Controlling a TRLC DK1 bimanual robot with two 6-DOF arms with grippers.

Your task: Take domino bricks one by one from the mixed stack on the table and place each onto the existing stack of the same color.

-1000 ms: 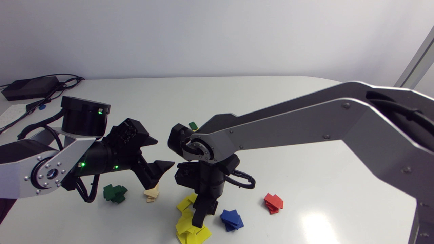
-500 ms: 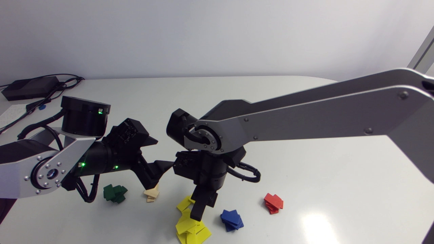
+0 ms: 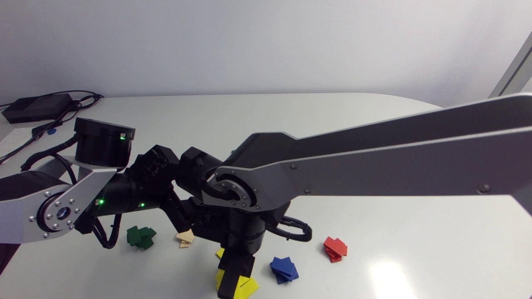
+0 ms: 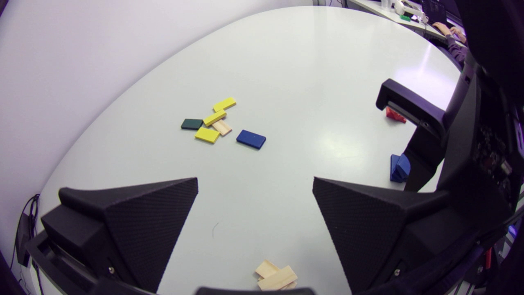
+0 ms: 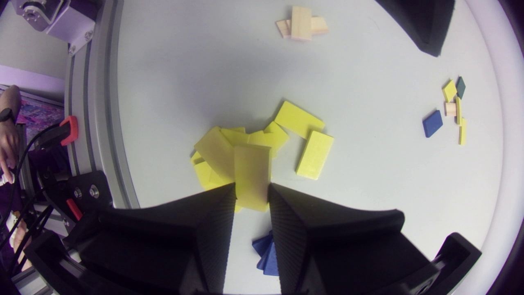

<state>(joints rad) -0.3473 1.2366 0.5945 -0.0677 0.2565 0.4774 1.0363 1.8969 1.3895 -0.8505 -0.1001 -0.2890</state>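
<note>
The left gripper (image 4: 256, 184) hangs above the worktop (image 4: 286, 82), fingers (image 4: 155, 221) spread and empty. The right gripper (image 5: 251, 190) clamps a yellow brick (image 5: 250, 168) by its long edges over the yellow pile (image 5: 215, 149). The brick looks light, stiff and smooth, so it probably slips easily.

No legible txt, labels, brands, nos. or signs in any of the 3 views.

Pinched between the fingers of the right gripper (image 5: 251, 187), over the ragged yellow stack (image 5: 219, 153): one yellow brick (image 5: 251, 172). Two loose yellow bricks (image 5: 314, 155) flat beside that stack. In a row nearby: green stack (image 3: 141, 237), wood stack (image 3: 185, 238), blue stack (image 3: 284, 269), red stack (image 3: 335, 248). Well apart, the mixed stack (image 4: 213, 123), a blue brick (image 4: 251, 139) lying near it.
</note>
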